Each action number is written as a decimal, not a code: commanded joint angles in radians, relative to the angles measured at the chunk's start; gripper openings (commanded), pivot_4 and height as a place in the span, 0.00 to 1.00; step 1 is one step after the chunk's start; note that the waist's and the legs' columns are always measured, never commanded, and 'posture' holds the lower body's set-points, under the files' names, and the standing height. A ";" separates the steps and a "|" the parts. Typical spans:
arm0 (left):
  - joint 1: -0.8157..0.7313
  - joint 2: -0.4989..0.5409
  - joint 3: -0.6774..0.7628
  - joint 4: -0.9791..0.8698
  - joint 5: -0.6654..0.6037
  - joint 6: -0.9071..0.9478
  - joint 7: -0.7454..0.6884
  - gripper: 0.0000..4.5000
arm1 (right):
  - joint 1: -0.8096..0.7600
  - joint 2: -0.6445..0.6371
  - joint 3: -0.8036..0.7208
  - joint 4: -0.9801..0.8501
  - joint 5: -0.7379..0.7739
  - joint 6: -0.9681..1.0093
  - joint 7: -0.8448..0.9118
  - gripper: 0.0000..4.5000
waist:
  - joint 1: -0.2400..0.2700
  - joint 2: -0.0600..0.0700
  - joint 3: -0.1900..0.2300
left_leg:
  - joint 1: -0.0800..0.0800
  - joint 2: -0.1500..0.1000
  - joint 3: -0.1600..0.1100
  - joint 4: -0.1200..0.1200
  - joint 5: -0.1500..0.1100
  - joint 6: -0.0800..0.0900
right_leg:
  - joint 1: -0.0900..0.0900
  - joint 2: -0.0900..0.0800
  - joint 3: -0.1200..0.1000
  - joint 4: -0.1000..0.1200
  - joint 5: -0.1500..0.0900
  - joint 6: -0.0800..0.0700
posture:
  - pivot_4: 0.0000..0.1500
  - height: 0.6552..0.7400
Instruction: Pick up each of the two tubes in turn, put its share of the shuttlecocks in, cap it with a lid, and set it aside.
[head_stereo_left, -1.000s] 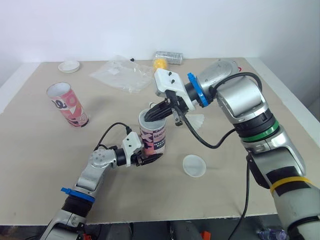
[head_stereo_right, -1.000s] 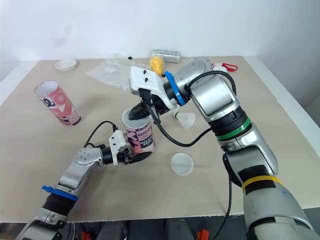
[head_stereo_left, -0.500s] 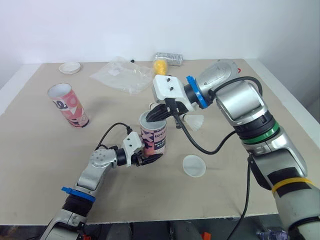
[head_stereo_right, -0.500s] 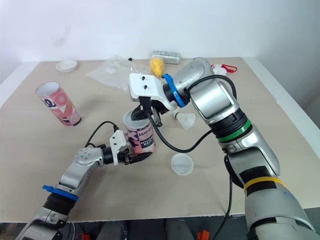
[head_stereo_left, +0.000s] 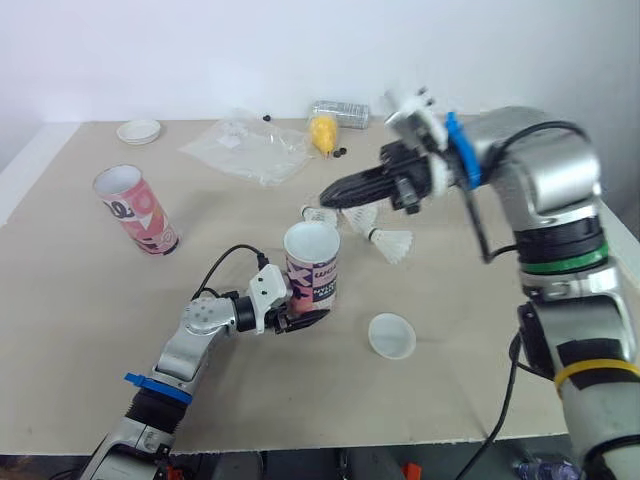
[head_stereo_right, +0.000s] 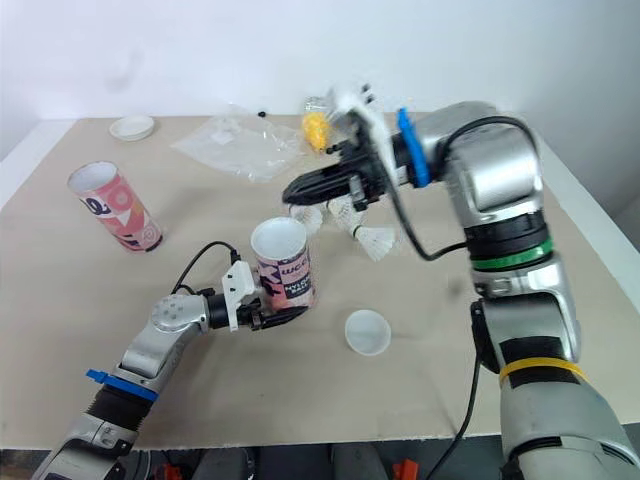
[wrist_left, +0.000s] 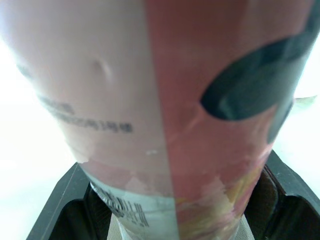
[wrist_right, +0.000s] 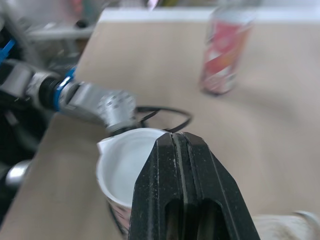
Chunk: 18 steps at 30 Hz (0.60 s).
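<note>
A pink patterned tube (head_stereo_left: 313, 265) stands upright with its mouth open near the table's front middle. My left gripper (head_stereo_left: 302, 318) grips it near its base, the fingers held apart by the tube; in the left wrist view the tube (wrist_left: 165, 110) sits between the two black fingers (wrist_left: 67, 200). My right gripper (head_stereo_left: 327, 196) hovers behind and above the tube, shut with nothing in it; its closed fingers (wrist_right: 180, 150) point past the tube's mouth (wrist_right: 122, 162). Three white shuttlecocks (head_stereo_left: 392, 243) (head_stereo_left: 320, 214) (head_stereo_left: 360, 216) lie behind the tube. A white lid (head_stereo_left: 391, 335) lies to its right. A second pink tube (head_stereo_left: 135, 208) stands open at far left.
A second lid (head_stereo_left: 138, 131) lies at the back left corner. A crumpled clear plastic bag (head_stereo_left: 245, 150), a yellow object (head_stereo_left: 322, 130) and a clear case (head_stereo_left: 338, 112) sit along the back. The table's right edge (head_stereo_left: 610, 215) runs close to my right arm.
My right gripper has pulled away from the tube's mouth, rising and swinging back and right. The shuttlecocks behind the tube have come into view. The left gripper still holds the tube.
</note>
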<state>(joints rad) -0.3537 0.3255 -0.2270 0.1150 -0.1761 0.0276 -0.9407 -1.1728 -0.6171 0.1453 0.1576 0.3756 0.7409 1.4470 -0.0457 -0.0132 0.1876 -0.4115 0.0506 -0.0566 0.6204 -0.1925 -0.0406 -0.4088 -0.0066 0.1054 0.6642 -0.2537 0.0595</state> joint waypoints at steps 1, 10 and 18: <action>0.002 0.002 -0.020 -0.009 0.007 0.012 -0.007 0.67 | 0.062 -0.023 -0.112 -0.024 0.031 -0.075 -0.070 0.01 | 0.000 0.000 0.000 | 0.000 0.000 0.000 -0.001 0.000 0.000 | 0.000 0.000 0.000 0.000 0.000 0.000 | 1.00 1.00; -0.001 0.015 -0.030 -0.029 -0.007 0.025 -0.046 0.67 | 0.406 -0.091 -0.219 -0.130 0.066 -0.178 -0.161 0.15 | 0.000 0.000 0.000 | 0.000 -0.001 0.000 -0.002 -0.001 0.001 | 0.000 0.000 0.001 0.000 -0.002 0.000 | 1.00 1.00; -0.006 0.026 -0.038 -0.025 -0.009 0.012 -0.087 1.00 | 0.636 -0.068 -0.155 -0.354 0.113 -0.204 -0.175 1.00 | -0.003 0.000 0.001 | 0.001 -0.001 0.000 -0.002 -0.001 0.001 | 0.000 0.000 0.001 0.000 -0.002 0.000 | 1.00 1.00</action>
<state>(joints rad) -0.3619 0.3428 -0.2571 0.1006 -0.1777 0.0466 -1.0107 -0.5510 -0.6942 -0.0211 -0.1361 0.4768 0.5725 1.2809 -0.0483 -0.0135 0.1883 -0.4106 0.0500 -0.0563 0.6190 -0.1936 -0.0393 -0.4086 -0.0066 0.1061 0.6641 -0.2559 0.0598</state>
